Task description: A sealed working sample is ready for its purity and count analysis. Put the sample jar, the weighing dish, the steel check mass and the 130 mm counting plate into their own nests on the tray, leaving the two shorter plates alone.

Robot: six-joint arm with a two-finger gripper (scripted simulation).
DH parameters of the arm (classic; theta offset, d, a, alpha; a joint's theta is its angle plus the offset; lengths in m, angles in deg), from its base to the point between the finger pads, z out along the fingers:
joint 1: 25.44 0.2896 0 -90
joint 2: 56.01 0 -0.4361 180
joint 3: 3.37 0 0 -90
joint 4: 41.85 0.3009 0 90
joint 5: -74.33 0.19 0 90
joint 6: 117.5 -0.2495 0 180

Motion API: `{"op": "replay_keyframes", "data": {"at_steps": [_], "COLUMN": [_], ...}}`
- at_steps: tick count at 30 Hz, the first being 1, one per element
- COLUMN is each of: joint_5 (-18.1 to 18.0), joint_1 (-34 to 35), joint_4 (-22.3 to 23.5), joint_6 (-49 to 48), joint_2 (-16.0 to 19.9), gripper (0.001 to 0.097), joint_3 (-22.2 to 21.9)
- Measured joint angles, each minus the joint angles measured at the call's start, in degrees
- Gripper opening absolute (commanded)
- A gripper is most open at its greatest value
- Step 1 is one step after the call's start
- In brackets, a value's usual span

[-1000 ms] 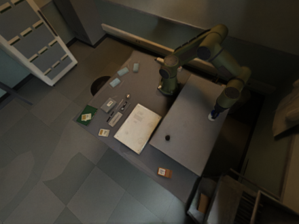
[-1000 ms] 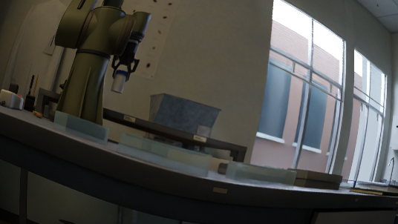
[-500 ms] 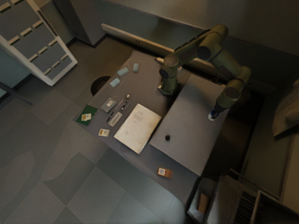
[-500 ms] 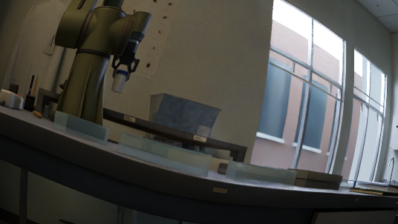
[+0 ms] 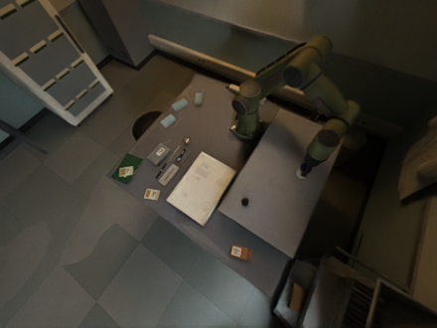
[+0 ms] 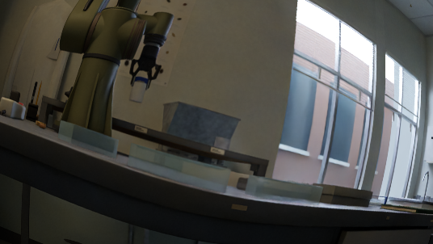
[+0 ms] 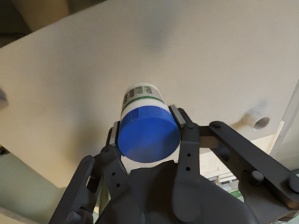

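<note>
The sample jar (image 7: 146,125), white with a blue cap and a striped label, hangs upright in my closed gripper (image 7: 148,135), lifted above the right edge of the raised grey platform (image 5: 278,184). From the side it shows as a small white jar (image 6: 137,89) under the fingers (image 6: 142,74). The white tray (image 5: 201,187) lies left of the platform on the bench. Three pale glass plates (image 5: 180,105) (image 5: 168,121) (image 5: 198,98) lie at the bench's far left. A small dark round item (image 5: 245,202) sits on the platform.
The arm's base (image 5: 246,126) stands behind the tray. A grey box (image 5: 158,153), a green pad (image 5: 127,168), a small card (image 5: 152,194) and dark tools (image 5: 181,154) lie left of the tray. An orange box (image 5: 240,252) sits near the bench's front edge.
</note>
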Motion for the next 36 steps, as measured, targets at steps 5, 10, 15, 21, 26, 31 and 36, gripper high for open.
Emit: {"op": "replay_keyframes", "data": {"at_steps": [5,10,15,21,26,31,36], "joint_5": [1.1,2.1,2.7,2.4,1.2,-1.1,-4.3], "joint_1": [-3.3,-7.7,-13.4,-21.4,-28.6,-35.7,-42.2], "joint_4": [0.0,0.0,0.0,0.0,0.0,0.0,0.0], "joint_6": [3.3,7.7,13.4,21.4,28.6,35.7,42.2], "joint_2": [-1.1,-2.2,-2.8,-2.5,-1.2,1.1,4.2], "gripper": [0.0080,0.0080,0.0080,0.0080,0.0080,0.0080,0.0080], "joint_3": [-2.3,-4.3,-5.5,-4.9,-2.3,2.2,8.4]}}
